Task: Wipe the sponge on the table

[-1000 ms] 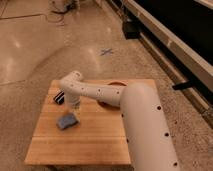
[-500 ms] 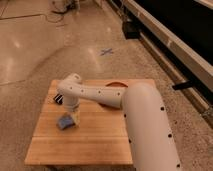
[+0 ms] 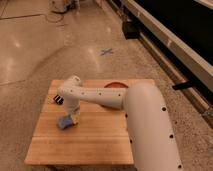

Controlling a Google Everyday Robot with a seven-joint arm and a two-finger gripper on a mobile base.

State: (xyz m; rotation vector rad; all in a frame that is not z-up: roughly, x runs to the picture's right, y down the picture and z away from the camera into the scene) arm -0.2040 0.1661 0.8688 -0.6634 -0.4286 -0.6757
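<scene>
The light-blue sponge (image 3: 64, 122) lies on the left half of the light-wood table (image 3: 100, 142). My white arm reaches from the lower right across the table top. Its wrist bends down over the sponge. The gripper (image 3: 74, 116) is at the sponge's right edge, low over the wood and touching or nearly touching the pad. The arm hides part of the sponge's right side.
A small black block (image 3: 59, 99) sits near the table's left back corner, just behind the wrist. A brown round object (image 3: 115, 85) shows at the back edge, partly hidden by the arm. Speckled floor surrounds the table, with a dark wall base at the right.
The gripper end has dipped lower toward the sponge. The sponge has stayed where it was.
</scene>
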